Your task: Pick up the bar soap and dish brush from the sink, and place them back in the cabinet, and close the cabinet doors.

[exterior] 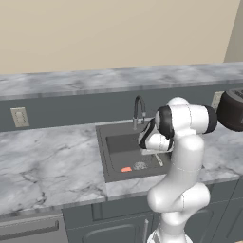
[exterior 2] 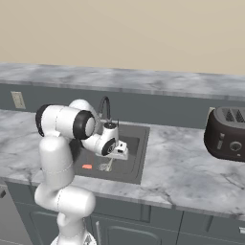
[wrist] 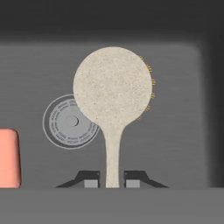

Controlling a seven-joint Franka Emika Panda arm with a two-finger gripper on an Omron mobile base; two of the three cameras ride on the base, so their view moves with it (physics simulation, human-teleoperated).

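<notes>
Here, in the hand view, the soap (wrist: 8,157) lies on the sink (wrist: 175,131) floor at far left, with the drain (wrist: 65,124) just to its right. Next comes the brush (wrist: 113,94), its round head overlapping the drain's edge and its thin handle running straight back between the two fingertips (wrist: 91,180), which are open around it. So the brush's long axis lines up with the gripper (wrist: 112,181), head pointing away from the hand. From the base views, the gripper (exterior: 154,151) hangs over the basin, the soap (exterior: 126,169) lying apart from it. The likely next move is closing on the handle, then a lift clear of the sink.
</notes>
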